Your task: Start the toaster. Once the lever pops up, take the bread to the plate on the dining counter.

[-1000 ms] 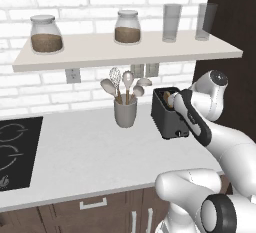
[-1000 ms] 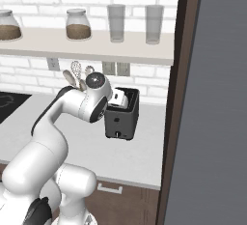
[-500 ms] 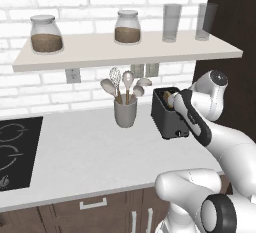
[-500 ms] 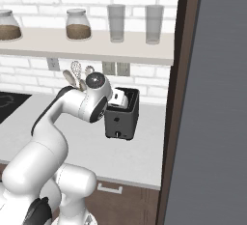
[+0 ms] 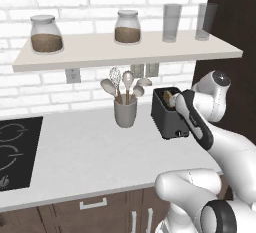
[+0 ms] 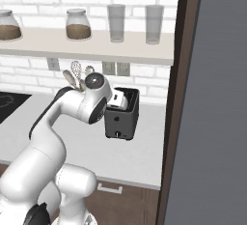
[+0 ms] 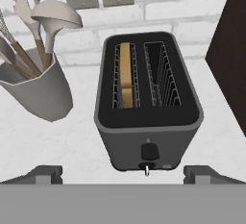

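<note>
Gripper (image 7: 122,172) spread before boxy black toaster (image 7: 146,105).

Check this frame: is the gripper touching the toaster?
Apart. In the hand view the open gripper has one fingertip low on each side of the toaster, with white counter visible between each tip and its front. The bread sits in the left slot.
</note>
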Tool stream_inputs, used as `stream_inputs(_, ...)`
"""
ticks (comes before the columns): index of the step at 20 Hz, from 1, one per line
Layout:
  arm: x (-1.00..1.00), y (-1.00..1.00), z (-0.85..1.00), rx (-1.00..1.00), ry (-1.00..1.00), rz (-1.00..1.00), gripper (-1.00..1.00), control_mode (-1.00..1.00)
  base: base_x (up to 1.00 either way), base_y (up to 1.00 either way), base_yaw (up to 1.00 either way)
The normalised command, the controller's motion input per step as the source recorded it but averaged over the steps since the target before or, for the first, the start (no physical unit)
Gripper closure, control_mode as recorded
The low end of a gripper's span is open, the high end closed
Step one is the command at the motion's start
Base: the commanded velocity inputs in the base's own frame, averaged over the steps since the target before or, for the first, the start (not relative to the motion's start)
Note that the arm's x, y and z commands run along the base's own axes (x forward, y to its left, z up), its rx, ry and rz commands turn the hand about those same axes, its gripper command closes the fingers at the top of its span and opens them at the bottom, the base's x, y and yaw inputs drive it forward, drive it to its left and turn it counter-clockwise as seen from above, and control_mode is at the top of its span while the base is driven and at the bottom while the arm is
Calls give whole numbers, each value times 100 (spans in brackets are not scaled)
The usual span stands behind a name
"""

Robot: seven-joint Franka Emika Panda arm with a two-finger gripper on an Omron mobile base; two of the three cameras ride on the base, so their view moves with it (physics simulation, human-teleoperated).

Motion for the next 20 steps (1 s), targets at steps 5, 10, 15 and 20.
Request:
stream_inputs(5,0,2,0,0,-4,1,-100,-100,0,0,0)
stream_inputs(10,31,8,0,-1,7,0,-100,-100,0,0,0)
stream_inputs(15,40,2,0,-1,9,0,-100,-100,0,0,0)
stream_inputs(20,32,0,0,0,1,0,-100,-100,0,0,0)
